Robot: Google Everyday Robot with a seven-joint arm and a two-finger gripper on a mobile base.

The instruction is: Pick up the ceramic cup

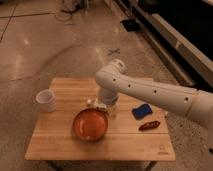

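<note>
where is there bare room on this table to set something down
Bare wood runs along the near edge of the table, in front of the orange bowl and the dark reddish item, and in the front-left corner below the ceramic cup. The middle is crowded: the gripper sits at the bowl's far rim, with the blue block to its right.

open tabletop lies between the ceramic cup and the claw, seemingly just above the bowl.

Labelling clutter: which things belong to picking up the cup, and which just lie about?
Job: small white ceramic cup; pincer, right of the cup, not touching it.
Lying about: wide orange round bowl; flat blue block; dark reddish oblong item.
</note>
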